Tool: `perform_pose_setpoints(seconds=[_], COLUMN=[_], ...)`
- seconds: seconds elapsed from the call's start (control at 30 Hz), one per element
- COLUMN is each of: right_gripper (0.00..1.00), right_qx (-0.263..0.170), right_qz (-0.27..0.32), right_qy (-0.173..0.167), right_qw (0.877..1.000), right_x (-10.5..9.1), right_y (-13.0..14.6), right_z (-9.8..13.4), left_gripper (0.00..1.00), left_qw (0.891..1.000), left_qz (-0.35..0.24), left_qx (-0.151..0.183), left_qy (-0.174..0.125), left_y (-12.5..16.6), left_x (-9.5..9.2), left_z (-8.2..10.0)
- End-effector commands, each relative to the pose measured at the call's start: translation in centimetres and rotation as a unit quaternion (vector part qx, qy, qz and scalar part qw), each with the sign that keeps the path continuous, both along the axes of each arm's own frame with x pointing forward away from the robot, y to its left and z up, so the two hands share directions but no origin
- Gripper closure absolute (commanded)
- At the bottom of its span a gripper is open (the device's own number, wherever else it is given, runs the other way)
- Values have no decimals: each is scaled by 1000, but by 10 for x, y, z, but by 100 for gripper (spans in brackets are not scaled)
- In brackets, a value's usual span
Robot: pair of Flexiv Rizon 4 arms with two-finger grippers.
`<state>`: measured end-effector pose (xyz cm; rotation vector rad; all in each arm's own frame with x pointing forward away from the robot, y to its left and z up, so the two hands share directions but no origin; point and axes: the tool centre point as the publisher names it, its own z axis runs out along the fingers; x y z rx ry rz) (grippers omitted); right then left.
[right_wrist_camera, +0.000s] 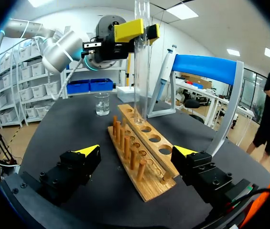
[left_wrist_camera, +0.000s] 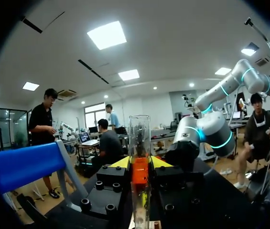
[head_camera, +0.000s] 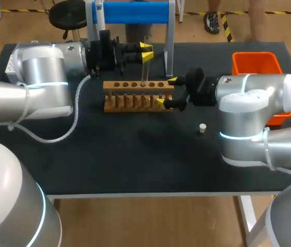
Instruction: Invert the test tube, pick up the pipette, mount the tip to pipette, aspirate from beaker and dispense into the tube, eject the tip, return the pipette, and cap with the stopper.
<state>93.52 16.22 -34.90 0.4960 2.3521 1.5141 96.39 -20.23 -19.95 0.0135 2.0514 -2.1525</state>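
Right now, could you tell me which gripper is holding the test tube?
The left gripper, shut on the upright test tube; the right gripper is open at the rack.

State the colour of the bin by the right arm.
The bin is orange, clearest in the head view.

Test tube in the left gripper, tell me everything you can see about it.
The test tube is a slim, clear tube, glass by its look, seemingly empty. It stands upright, clamped near its upper end between the left gripper's yellow fingertips. Its lower end meets a hole of the wooden rack; whether it is seated there cannot be told.
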Motion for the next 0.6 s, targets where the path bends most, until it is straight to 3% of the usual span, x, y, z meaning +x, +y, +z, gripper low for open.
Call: perform_pose_setpoints(seconds=[0.03,0.6], right_gripper=[0,0], right_qx=[0,0], right_qz=[-1,-1], right_qy=[0,0], right_qw=[1000,1000], right_x=[0,0], right_y=[0,0], right_z=[0,0], left_gripper=[100,100], left_qw=[1000,1000], left_qz=[-16,-18], left_qx=[-3,0], left_qy=[1,7], left_y=[0,3], left_x=[6,17], left_z=[-5,-14])
